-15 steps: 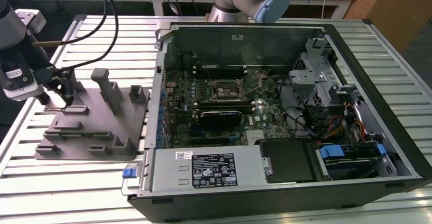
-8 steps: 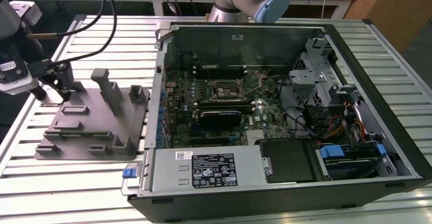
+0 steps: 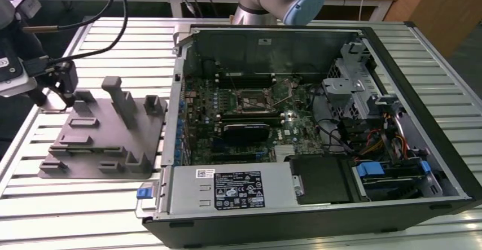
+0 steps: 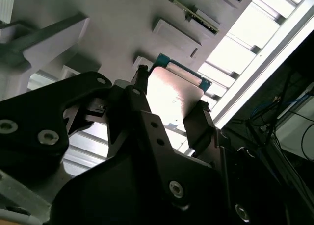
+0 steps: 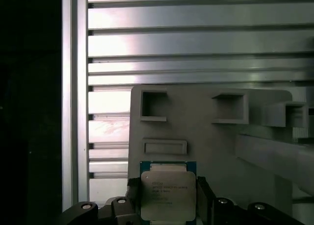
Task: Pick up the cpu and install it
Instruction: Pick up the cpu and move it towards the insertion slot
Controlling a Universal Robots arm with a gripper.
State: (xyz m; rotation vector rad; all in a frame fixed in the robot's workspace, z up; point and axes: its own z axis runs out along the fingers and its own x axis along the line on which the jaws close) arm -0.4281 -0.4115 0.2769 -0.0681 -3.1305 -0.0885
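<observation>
**Black fingers [image 5: 204, 194] clamped on the cpu [image 5: 166, 189] over the grey fixture block [image 5: 206, 137]**

Your gripper [image 5: 167, 205] is closed on the cpu, one finger pressed against each of two opposite edges, and both wrist views show the hold. In the first wrist view the silvery lid faces the camera with its green rim showing at the corners. In the second wrist view the pale metal top sits between the two fingers, blue-green corners poking out past them. Whether the chip is clear of the surface beneath or resting on it, I can't tell.

Just beyond the chip you've got the grey fixture block, with a shallow rectangular recess nearest and square pockets further on. In the exterior view the gripper hangs at that block's far corner, at the exterior view's left, on the slatted aluminium table [image 3: 75, 210].

Well apart, towards the exterior view's right, lies the open computer case [image 3: 433, 148]. Its motherboard [image 3: 297, 128] faces up, with the black socket frame [image 3: 254, 99] near the board's middle. The arm's base [image 3: 260, 4] stands behind the case.
</observation>
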